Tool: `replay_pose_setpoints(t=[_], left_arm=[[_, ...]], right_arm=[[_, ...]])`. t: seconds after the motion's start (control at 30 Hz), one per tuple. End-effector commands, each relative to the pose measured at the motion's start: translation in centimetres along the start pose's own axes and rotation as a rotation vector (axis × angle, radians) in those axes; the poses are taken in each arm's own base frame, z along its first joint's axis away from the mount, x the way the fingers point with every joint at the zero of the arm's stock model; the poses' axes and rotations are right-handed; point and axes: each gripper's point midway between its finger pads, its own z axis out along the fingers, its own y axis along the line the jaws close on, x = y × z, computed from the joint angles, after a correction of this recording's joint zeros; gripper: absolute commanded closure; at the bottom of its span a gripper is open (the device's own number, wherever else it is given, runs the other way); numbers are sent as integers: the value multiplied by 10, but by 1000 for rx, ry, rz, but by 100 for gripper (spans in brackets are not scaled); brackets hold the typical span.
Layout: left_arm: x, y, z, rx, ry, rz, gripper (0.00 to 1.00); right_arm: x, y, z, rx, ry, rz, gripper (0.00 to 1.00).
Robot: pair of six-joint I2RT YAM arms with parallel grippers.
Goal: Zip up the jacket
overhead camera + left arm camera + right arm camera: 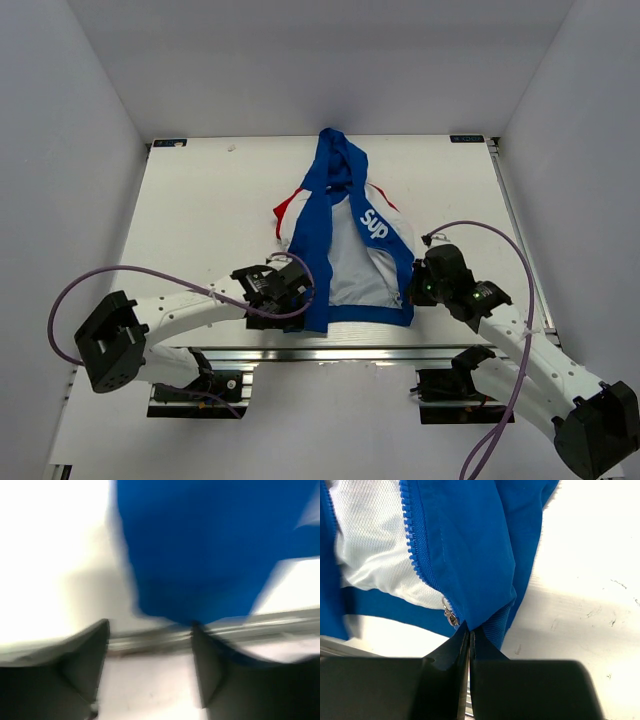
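The blue jacket [345, 235] lies open on the white table [200, 210], hood at the far end, white lining up, "Sup" lettering on its right panel. My left gripper [297, 292] is open beside the bottom of the left front panel. In the blurred left wrist view its fingers [90, 655] stand apart just short of the blue fabric [215, 545], holding nothing. My right gripper [414, 291] is shut on the bottom corner of the right front panel [480, 570]. The metal zipper slider [451, 617] hangs just left of the pinch, below the zipper teeth [415, 540].
An aluminium rail [330, 352] runs along the table's near edge, under the jacket's hem. Purple cables [130, 272] loop off both arms. White walls close in the table on the left, right and far sides.
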Motion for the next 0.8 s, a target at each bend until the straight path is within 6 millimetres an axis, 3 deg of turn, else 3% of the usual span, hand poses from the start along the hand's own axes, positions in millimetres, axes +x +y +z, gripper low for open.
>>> replay_pose_setpoints(t=[0.0,0.1,0.17,0.27,0.37,0.53,0.63,0.73,0.77], left_arm=[[9,23,-16,-96,23,-114,2],[-23,5,-32,-53,-69,-92,2],[-44,-22,-40,41,-110,-41,2],[-60,-55,-40,118,-99,41,2],[-66,-74,-29,117,-61,94,2],[-64,-75,0,20,-4,107,3],[-66,-74,9,-34,0,96,9],[-68,-69,18,-96,-1,87,21],[-68,-69,19,-103,-2,87,31]], right_arm=[[-5,-2,-1,17,-9,5,100],[-6,-1,-1,10,-16,2,100],[-6,-1,-2,7,-22,0,100],[-6,-1,-2,4,-22,0,100],[-5,-1,-1,3,-16,0,100],[-4,-2,-1,10,-16,2,100],[-4,-3,-1,14,-15,3,100],[-5,-4,-1,22,-19,6,100],[-5,-5,-1,26,-19,8,100]])
